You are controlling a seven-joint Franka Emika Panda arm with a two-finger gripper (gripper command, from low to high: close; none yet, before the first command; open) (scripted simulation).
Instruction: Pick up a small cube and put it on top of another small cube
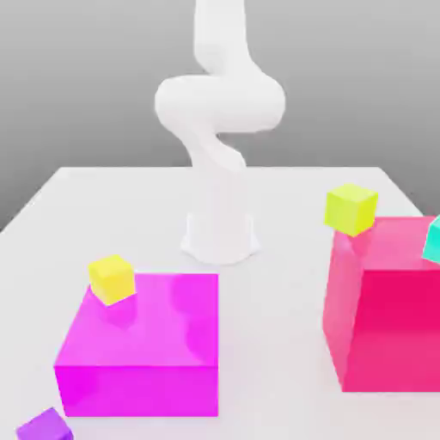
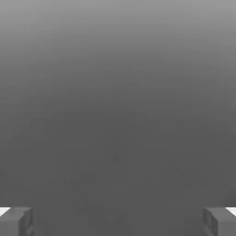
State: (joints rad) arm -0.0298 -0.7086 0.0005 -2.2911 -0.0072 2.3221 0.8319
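Purple cube is what we find low at the exterior view's left, on the white surface just in front of the big magenta block. We see the lime cube on the back corner of the pink block at the right, a teal cube nearby. A yellow cube sits atop the magenta block. The claw stands wide with nothing between its fingertips
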